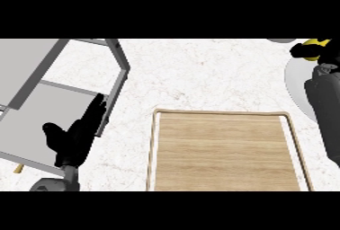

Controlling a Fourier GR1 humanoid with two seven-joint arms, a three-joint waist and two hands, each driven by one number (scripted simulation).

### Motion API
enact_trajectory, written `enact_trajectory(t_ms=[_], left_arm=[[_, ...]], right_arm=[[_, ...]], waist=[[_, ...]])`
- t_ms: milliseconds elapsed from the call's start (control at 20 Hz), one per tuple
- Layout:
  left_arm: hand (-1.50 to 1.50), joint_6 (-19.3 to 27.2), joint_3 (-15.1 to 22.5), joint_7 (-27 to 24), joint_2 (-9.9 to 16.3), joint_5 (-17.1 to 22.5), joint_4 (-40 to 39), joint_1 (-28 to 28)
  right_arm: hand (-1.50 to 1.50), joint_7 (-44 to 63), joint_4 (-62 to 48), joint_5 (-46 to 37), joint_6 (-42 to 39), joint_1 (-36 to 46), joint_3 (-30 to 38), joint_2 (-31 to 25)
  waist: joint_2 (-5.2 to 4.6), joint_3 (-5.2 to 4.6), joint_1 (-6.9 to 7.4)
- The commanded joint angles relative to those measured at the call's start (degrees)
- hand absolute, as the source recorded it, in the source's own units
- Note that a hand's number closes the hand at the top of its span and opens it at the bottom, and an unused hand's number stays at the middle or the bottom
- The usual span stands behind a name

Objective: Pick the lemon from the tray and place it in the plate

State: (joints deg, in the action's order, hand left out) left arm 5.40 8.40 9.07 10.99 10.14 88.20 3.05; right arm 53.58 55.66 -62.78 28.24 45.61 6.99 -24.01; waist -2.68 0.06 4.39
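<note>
The wooden tray (pixel 222 148) lies at the lower middle of the counter, and nothing shows on its boards. At the far upper right my right hand (pixel 306 51) is curled round the yellow lemon (pixel 317 42), of which only a small yellow part shows above the black fingers. The hand and lemon hang over the pale plate (pixel 296 85), whose curved left rim shows beside my grey right forearm. The rest of the plate is cut off by the view's right edge. My left hand (pixel 76 134) rests open at the lower left, fingers pointing up.
A grey metal frame structure (pixel 66 81) with flat grey panels fills the upper left, partly under my left hand. White marble counter (pixel 199 72) spreads between the frame, the tray and the plate.
</note>
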Motion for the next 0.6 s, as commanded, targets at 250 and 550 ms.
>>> enact_trajectory(t_ms=[250, 550], left_arm=[[0.00, -1.0, 1.8, 3.0, -0.7, 0.1, -4.0, -0.8], [0.00, 0.0, 1.4, 4.3, -1.1, -0.3, -5.2, 0.0]], right_arm=[[1.50, 20.5, -7.2, -20.8, 18.7, 5.3, 7.4, 1.3], [1.50, 24.1, -11.5, -33.3, 22.1, 2.8, 13.8, 1.1]], waist=[[-0.23, -0.19, 1.46], [-0.04, -0.07, -0.18]])
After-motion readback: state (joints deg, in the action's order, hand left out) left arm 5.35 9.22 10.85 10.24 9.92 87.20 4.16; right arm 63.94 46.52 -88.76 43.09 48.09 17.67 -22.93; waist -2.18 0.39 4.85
